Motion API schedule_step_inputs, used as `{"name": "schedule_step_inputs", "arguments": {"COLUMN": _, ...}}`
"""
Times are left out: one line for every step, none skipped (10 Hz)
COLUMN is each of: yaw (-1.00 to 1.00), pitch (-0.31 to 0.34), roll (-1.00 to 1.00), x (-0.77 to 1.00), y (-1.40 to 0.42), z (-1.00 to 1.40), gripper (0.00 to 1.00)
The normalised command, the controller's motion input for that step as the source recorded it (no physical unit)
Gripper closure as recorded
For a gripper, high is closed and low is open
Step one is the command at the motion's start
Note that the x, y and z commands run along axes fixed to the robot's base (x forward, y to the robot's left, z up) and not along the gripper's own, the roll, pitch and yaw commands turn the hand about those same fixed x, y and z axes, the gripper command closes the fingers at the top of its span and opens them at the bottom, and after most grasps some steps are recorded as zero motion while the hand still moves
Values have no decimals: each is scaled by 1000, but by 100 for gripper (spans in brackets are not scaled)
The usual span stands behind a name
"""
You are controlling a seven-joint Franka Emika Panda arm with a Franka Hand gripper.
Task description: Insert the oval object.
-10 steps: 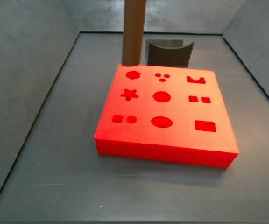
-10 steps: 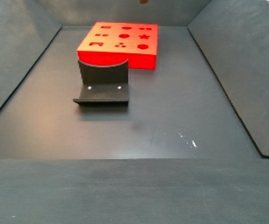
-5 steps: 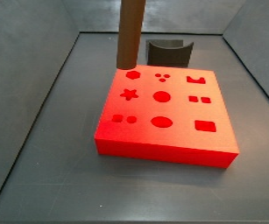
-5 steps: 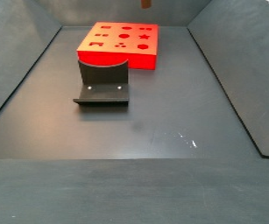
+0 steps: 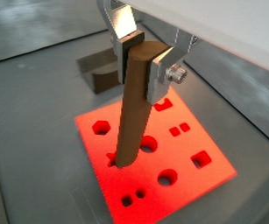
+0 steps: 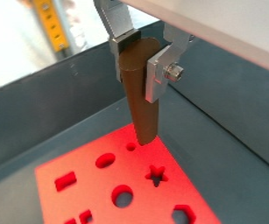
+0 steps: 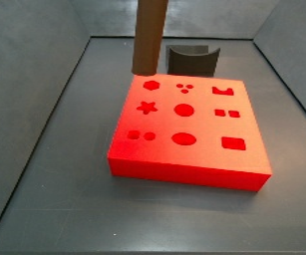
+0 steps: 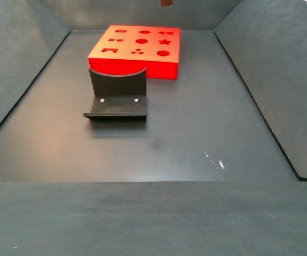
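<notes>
Wrist views both show the gripper (image 5: 141,48) clamped on the top end of the oval object (image 5: 133,109), silver fingers (image 6: 158,70) pressed flat against its sides, nothing else between them. Jaws are closed only as far as the peg's width allows. Grip sits high on the peg, likely so the long free lower end can go into a hole without the fingers meeting the block.

Peg hangs near vertical, lower tip clear above the red block (image 7: 188,129), not touching it. In a side view the peg (image 7: 149,38) comes down from the top edge, with its tip over the block's far left corner, beside the holes nearest that edge. Which hole is the oval one I cannot tell for sure; alignment not yet done, by my judgement.

Block lies flat on the dark floor, holes facing up, so entry is straight down. Fixture (image 8: 117,92) stands just beside the block's edge, unused, away from the peg. Gripper itself is out of frame in both side views.
</notes>
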Motion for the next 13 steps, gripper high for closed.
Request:
{"name": "schedule_step_inputs", "arguments": {"yaw": -883, "pitch": -101, "roll": -287, "x": 6, "y": 0, "z": 74, "gripper": 100}}
{"name": "schedule_step_inputs", "arguments": {"yaw": -869, "pitch": -117, "roll": -310, "x": 0, "y": 0, "z": 49, "gripper": 100}}
{"name": "schedule_step_inputs", "arguments": {"yaw": -817, "pitch": -139, "roll": -357, "x": 6, "y": 0, "z": 49, "gripper": 100}}
{"name": "schedule_step_inputs", "arguments": {"yaw": 0, "pitch": -43, "roll": -37, "x": -34, "y": 0, "z": 0, "gripper": 100}}
{"name": "schedule_step_inputs", "arguments": {"yaw": 0, "pitch": -10, "roll": 0, "x": 0, "y": 0, "z": 0, "gripper": 100}}
{"name": "schedule_step_inputs", "arguments": {"yaw": 0, "pitch": -116, "roll": -110, "x": 46, "y": -29, "z": 0, "gripper": 100}}
{"name": "schedule_step_inputs", "arguments": {"yaw": -409, "pitch": -481, "roll": -477, "x": 0, "y": 26, "z": 0, "gripper": 100}}
{"name": "schedule_step_inputs", "arguments": {"yaw": -460, "pitch": -400, "roll": -500, "x": 80, "y": 80, "z": -43, "gripper": 100}}
{"name": "schedule_step_inputs", "arguments": {"yaw": -503, "pitch": -400, "roll": -436, "x": 74, "y": 37, "z": -94, "gripper": 100}}
{"name": "schedule_step_inputs", "arguments": {"yaw": -460, "pitch": -446, "roll": -357, "x": 140, "y": 51, "z": -49, "gripper": 100}}
{"name": "schedule_step_inputs", "arguments": {"yaw": -483, "pitch": -500, "roll": -217, "x": 174, "y": 77, "z": 0, "gripper": 100}}
{"name": "schedule_step_inputs", "arguments": {"yaw": -466, "pitch": -500, "roll": 246, "x": 171, "y": -11, "z": 29, "gripper": 100}}
{"name": "schedule_step_inputs", "arguments": {"yaw": -337, "pitch": -461, "roll": 454, "x": 277, "y": -309, "z": 97, "gripper": 100}}
